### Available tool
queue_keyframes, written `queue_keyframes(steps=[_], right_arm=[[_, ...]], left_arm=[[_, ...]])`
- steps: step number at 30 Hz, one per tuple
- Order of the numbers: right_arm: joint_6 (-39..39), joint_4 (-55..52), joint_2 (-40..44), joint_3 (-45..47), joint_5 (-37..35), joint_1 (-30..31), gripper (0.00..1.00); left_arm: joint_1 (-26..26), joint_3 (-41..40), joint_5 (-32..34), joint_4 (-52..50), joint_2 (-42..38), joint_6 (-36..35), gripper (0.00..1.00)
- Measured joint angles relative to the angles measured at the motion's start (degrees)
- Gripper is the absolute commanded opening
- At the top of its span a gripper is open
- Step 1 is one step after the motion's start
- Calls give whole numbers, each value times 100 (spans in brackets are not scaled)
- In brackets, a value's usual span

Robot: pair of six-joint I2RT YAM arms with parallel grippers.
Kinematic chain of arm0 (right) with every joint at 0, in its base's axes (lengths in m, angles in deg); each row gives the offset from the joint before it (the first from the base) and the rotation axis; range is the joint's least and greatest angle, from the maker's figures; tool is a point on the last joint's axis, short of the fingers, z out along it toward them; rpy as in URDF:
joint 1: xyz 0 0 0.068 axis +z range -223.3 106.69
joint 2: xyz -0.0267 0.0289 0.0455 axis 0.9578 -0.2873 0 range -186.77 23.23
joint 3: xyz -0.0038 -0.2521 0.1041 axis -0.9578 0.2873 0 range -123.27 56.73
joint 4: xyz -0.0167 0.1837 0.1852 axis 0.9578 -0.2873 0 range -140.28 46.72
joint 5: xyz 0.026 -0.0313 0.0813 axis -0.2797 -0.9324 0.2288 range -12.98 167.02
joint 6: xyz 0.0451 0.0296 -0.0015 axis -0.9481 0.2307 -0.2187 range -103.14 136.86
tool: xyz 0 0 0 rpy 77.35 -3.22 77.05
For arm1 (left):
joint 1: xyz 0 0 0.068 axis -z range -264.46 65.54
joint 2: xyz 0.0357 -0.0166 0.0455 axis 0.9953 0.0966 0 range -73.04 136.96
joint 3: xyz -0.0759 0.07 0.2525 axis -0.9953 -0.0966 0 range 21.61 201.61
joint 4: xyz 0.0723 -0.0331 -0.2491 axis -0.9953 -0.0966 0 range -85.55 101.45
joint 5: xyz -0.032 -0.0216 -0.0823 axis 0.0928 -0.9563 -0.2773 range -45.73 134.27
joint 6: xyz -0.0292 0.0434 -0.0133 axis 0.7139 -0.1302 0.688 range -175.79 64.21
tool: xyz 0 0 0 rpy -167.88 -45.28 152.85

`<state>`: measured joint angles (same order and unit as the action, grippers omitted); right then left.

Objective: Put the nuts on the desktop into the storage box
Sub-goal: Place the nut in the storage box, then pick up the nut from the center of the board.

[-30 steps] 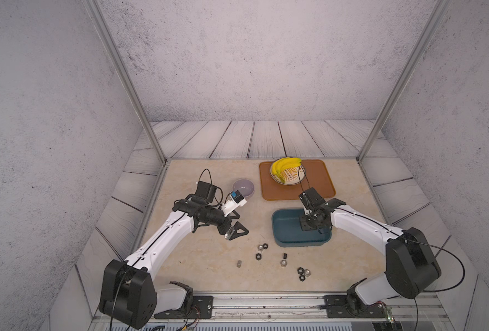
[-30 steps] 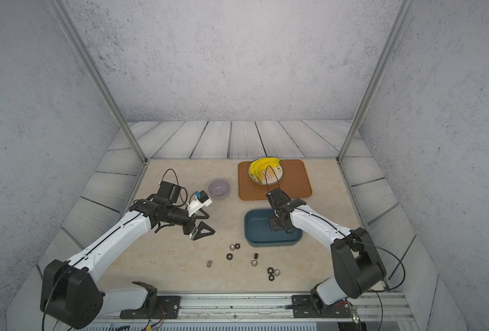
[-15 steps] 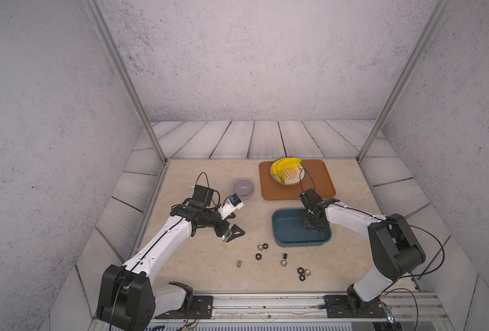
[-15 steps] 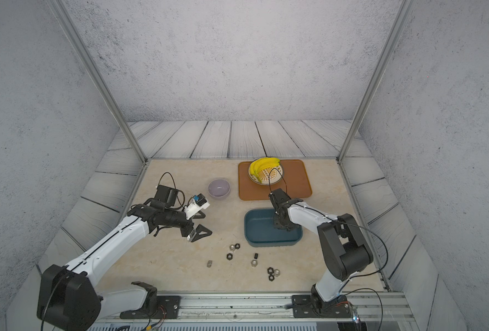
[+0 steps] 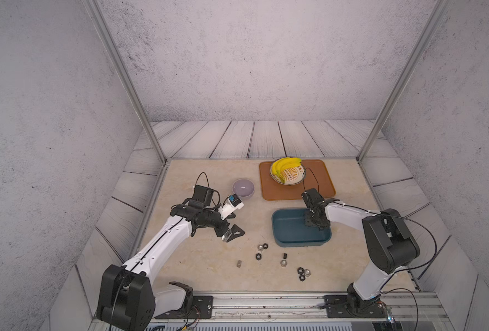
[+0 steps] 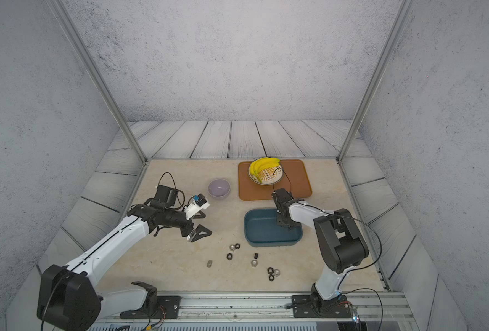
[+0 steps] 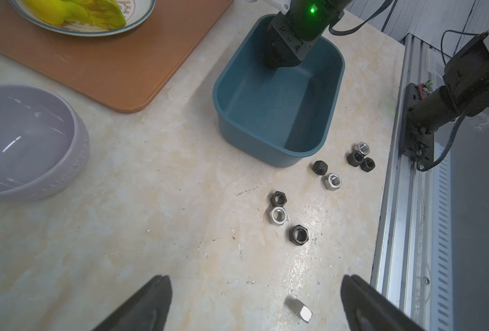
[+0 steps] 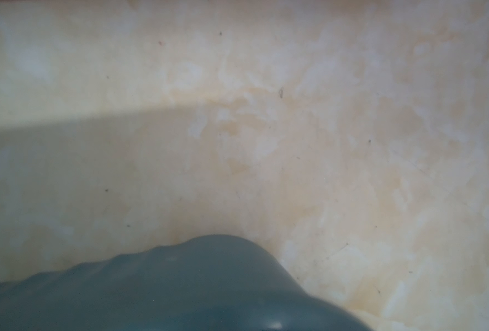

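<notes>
Steel-grey and black, the nuts point(image 7: 278, 215) are scattered on the desktop point(image 5: 197, 258), in the strip between the storage box point(image 5: 300, 244) and the rail point(image 5: 266, 299) at the robot's edge. None is seen inside the box.

The left gripper point(image 5: 234, 224) is held above bare desktop with its jaws spread wide. The nuts are found ahead of it, toward the robot's right and nearer the rail. In the left wrist view a lone silver nut point(image 7: 300, 309) is framed almost between the spread fingers point(image 7: 154, 301). It is tipped onto a side face, its long axis slantwise to the line between them, so a turn of the wrist is judged to be needed before a pinch. The other nuts are bunched in twos and threes, touching, which is likely to hinder single picks.

The right gripper point(image 5: 313, 223) is set low at the box's right-hand end wall. It appears drawn narrow on that wall, though its fingertips are hidden. The left arm is therefore judged the nearer and freer.

The lilac bowl point(image 5: 243, 187) and orange tray point(image 5: 269, 192) are set well apart behind, out of the path.
</notes>
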<state>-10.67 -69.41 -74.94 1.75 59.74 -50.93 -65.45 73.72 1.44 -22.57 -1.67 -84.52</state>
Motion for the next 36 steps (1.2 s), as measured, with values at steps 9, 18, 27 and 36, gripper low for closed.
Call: queue_keyframes(steps=[9, 18, 27, 36], right_arm=[[7, 166, -42, 0, 2, -2, 34], [7, 9, 46, -4, 109, -11, 45], [42, -527, 811, -15, 380, -11, 52], [437, -1340, 1714, -337, 1311, -9, 74]], left_arm=[[0, 0, -33, 0, 0, -46, 98], [-2, -15, -111, -2, 0, -98, 98], [-4, -48, -304, -39, 2, -175, 98], [-4, -48, -474, -188, 24, -297, 98]])
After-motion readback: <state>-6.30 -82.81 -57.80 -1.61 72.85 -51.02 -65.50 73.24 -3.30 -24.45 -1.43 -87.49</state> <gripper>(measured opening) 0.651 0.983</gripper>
